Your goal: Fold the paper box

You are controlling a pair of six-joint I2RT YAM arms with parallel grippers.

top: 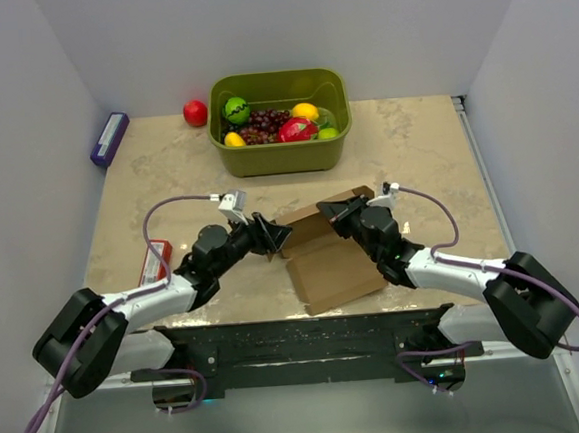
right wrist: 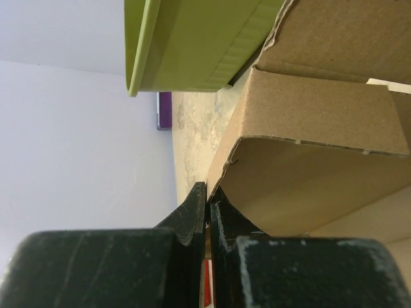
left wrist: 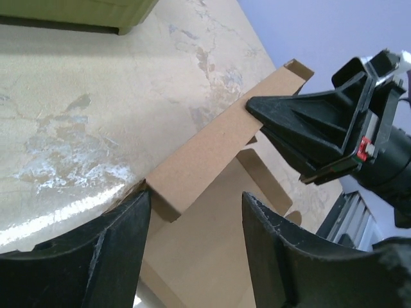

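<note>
One plain brown thin cardboard box blank lies by the middle of the marbled beige worktop's near edge, its long far flap raised. My left gripper stands open astride that flap's end; my right gripper is closed, tips against the flap. Just beyond sits an olive-green plastic fruit tub.
</note>
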